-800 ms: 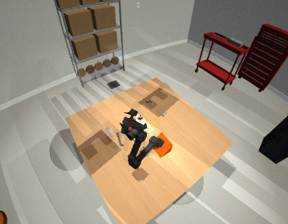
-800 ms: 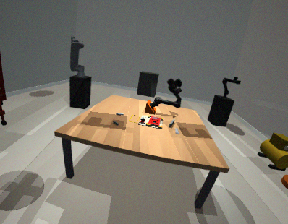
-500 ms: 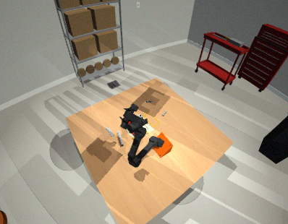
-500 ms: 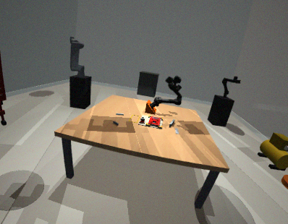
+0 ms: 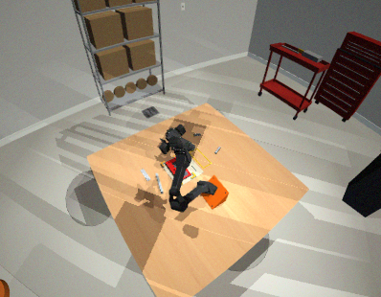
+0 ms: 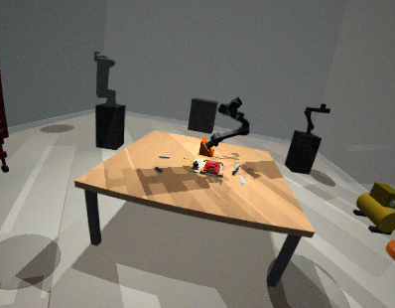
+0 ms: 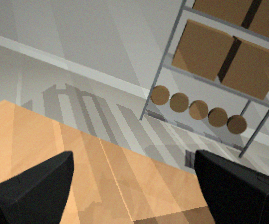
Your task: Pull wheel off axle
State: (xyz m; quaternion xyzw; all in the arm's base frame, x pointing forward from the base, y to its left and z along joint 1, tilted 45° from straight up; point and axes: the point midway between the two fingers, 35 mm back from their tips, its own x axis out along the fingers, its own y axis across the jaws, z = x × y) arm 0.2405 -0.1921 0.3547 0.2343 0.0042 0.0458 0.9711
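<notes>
A pale wooden four-legged tabletop [image 6: 142,164] carries the whole work cell, which keeps every task item within reach of the black six-joint arm [image 5: 181,168] bolted to an orange wedge-shaped base [image 5: 219,195]. Beyond it, a grey metal shelf rack [image 5: 160,45] of brown cardboard boxes and a red tool cart [image 5: 280,48] stand against the walls, outside the working zone. The arm is raised and folded over the red-and-white fixture plate [image 6: 214,168], a posture that judges as an approach from above, suited to lifting a wheel straight up an upright axle. Just beside the plate lies the marked area outlined in thin yellow dashes [image 5: 204,157], close enough for a short transfer. The wheel itself is too small to distinguish; presumably it sits on the fixture beneath the arm. The gripper [image 7: 134,192] points outward toward the rack, its two dark fingers partly spread and holding nothing.
</notes>
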